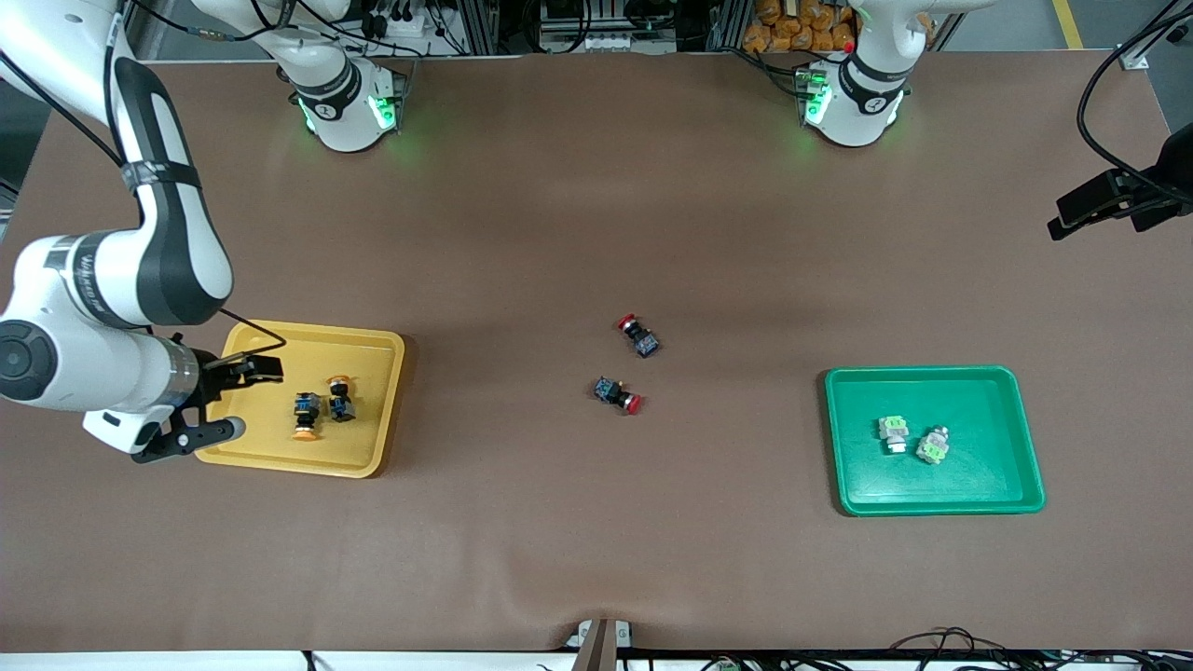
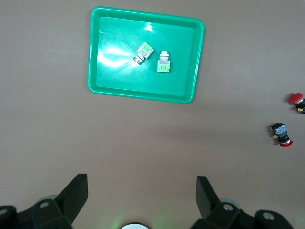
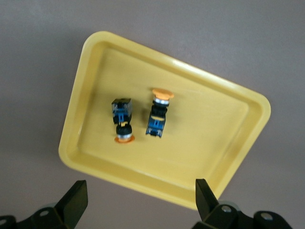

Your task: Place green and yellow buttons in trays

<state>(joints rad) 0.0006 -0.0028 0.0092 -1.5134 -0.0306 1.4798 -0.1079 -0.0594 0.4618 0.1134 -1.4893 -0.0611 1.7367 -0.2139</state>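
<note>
Nearest the camera edge of the table sit both trays, well apart: the green tray (image 1: 935, 502) toward the left arm's end, holding two pale green buttons (image 1: 893, 433) (image 1: 932, 446) just beside each other, and the yellow tray (image 1: 303, 465) toward the right arm's end, holding two yellow-capped buttons (image 1: 306, 415) (image 1: 340, 397) side by side. Right gripper (image 1: 235, 399) hovers over the yellow tray's outer rim, fingers spread, grasping nothing. Farther in, at mid-table, lie two red-capped switches (image 1: 618, 393) (image 1: 639, 335), on bare table. Left gripper (image 2: 142, 200) is at the right edge of the front view; its own wrist camera shows it, jaws apart and empty, high over the table beside the green tray. All four task buttons appear placed. Judged handling: small, light, rigid plastic parts, round caps liable to roll; best pinched across the square body. Front and right wrist views show the yellow caps pointing opposite ways.
</note>
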